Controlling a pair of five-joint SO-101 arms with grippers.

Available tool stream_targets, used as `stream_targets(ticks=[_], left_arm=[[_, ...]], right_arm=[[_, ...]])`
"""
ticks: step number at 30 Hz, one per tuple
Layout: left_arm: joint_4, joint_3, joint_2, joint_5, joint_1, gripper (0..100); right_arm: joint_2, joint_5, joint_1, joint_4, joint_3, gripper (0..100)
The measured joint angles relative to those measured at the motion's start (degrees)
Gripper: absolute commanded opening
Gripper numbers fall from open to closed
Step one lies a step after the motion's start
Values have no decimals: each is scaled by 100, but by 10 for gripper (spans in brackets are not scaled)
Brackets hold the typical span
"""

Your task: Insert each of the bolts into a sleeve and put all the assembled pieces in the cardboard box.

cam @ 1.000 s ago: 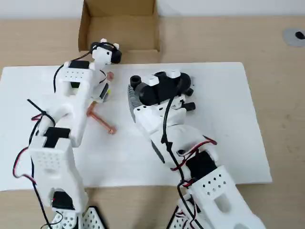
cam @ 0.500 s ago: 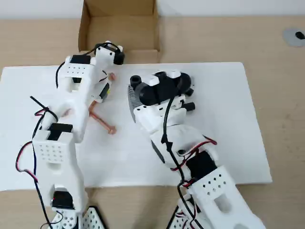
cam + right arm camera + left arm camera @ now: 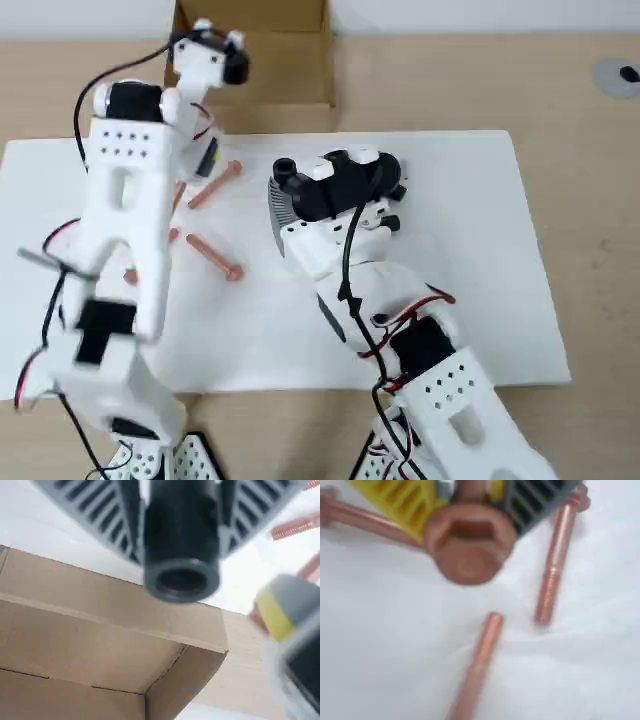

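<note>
High view: the left arm (image 3: 125,200) stands raised beside the open cardboard box (image 3: 270,65); the right arm (image 3: 400,310) stretches over the white sheet (image 3: 470,250); slim copper loose bolts (image 3: 214,257) lie there.

Left wrist view: the left gripper (image 3: 470,495), ribbed yellow and grey, clamps one round-headed bolt (image 3: 469,545) above the sheet.

Right wrist view: the right gripper (image 3: 182,510) clamps a black tubular sleeve (image 3: 182,555) near the box.

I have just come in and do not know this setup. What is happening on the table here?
Bolts are being fitted into sleeves. The left gripper holds a copper bolt above the white sheet, where other bolts lie loose. The right gripper holds a black sleeve near the cardboard box. Bolt and sleeve are not yet joined.
</note>
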Motion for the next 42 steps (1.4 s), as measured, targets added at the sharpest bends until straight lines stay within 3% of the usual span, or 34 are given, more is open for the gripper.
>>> stream_targets(ticks=[6,12,17,22,27,42], left_arm=[[-9,431,-1943,756,563,12],[-914,1240,-3771,2295,571,12],[-1776,2664,-5029,3051,571,10],[-2418,3736,-5679,3147,571,9],[-2910,3965,-5987,3147,571,5],[-3033,3974,-6013,3534,598,5]], right_arm=[[0,0,0,0,0,9],[0,0,0,-308,123,9],[0,0,0,-774,422,9],[0,246,-290,-1020,642,9],[0,422,-835,-1301,738,9],[0,448,-1037,-1389,765,9]])
